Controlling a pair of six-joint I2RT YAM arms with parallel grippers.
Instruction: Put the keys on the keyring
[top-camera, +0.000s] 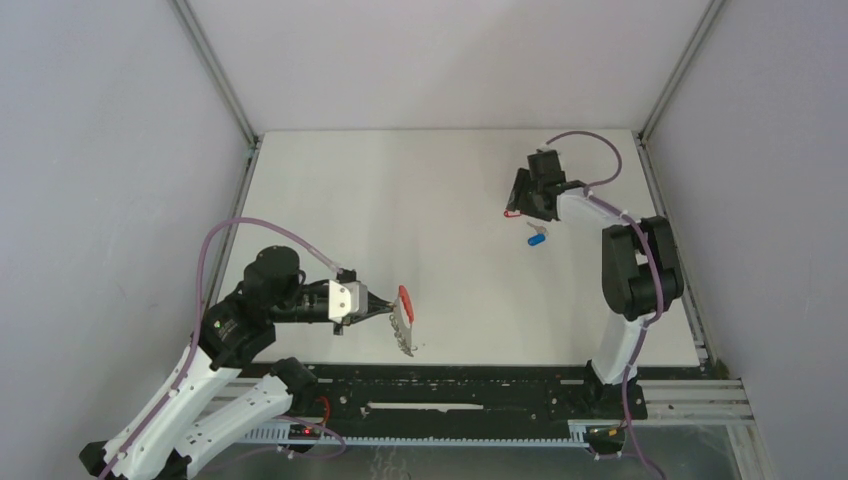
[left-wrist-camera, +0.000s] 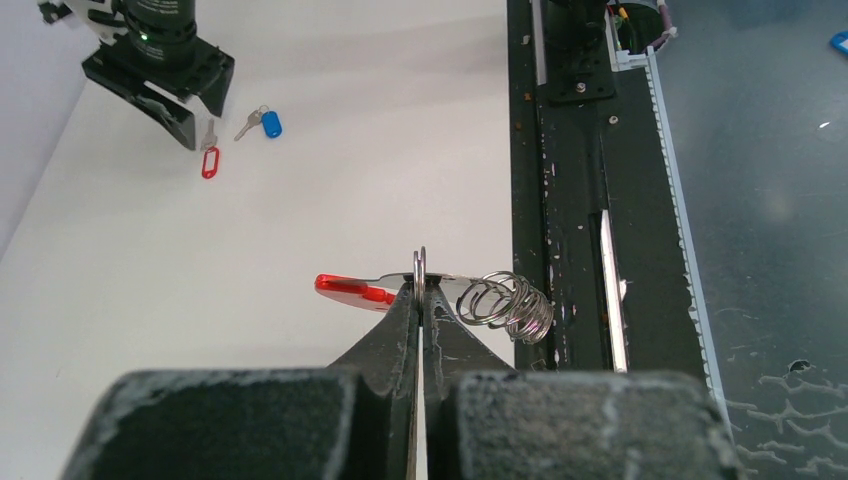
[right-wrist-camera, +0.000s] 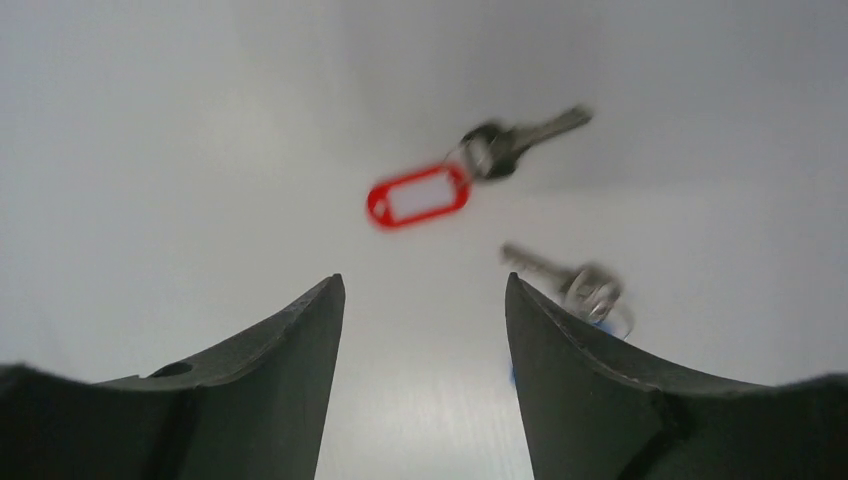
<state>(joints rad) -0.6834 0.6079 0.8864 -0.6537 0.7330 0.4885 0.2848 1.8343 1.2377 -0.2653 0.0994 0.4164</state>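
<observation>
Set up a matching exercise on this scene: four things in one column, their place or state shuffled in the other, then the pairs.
Things
1. keyring
2. red-tagged key
3. blue-tagged key
4. right gripper

Place or state
a. open, holding nothing
b. lying on the table, the key nearer its near edge
c. pinched in the shut left gripper
d. lying on the table, the key farther from its near edge

Pairs: 1-c, 2-d, 3-b, 4-a
</observation>
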